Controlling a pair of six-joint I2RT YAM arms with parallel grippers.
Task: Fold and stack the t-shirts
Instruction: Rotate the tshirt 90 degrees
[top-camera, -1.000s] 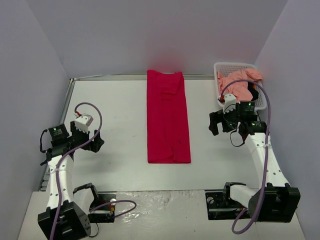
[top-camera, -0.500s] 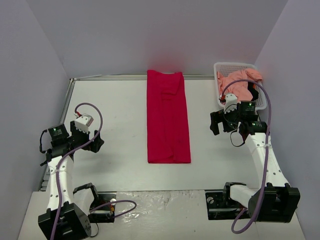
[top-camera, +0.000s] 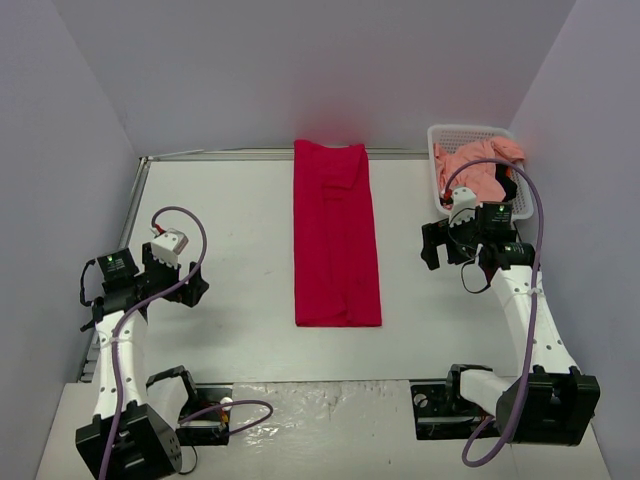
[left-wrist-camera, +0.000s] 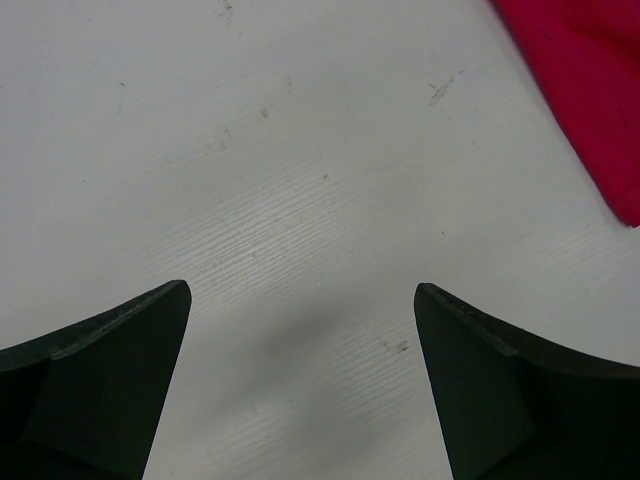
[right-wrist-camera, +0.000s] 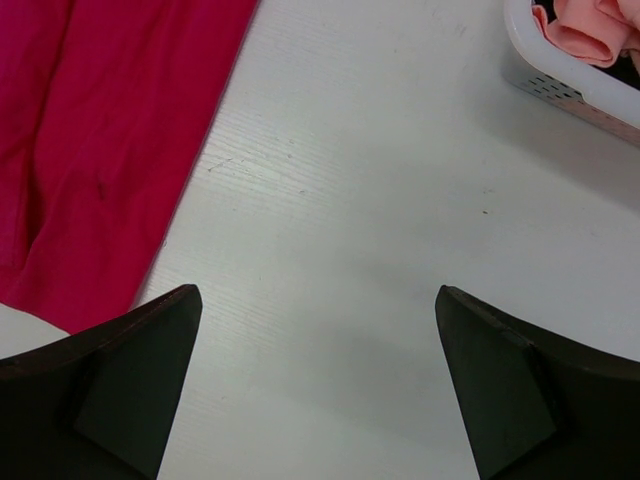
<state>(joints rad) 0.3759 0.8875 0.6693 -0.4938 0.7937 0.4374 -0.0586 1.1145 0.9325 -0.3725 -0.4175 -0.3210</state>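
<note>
A crimson red t-shirt lies folded into a long narrow strip down the middle of the table; its edge shows at the top right of the left wrist view and along the left of the right wrist view. A salmon pink t-shirt is bunched in the white basket with a bit of black garment. My left gripper hovers open over bare table left of the red shirt, empty. To the right of that shirt, near the basket, my right gripper stands open and empty.
The white lattice basket stands at the back right corner; its rim shows at the top right of the right wrist view. Grey walls close the table on three sides. Both arm bases sit at the near edge.
The right arm has drifted very slightly. The left arm and the shirts have not moved.
</note>
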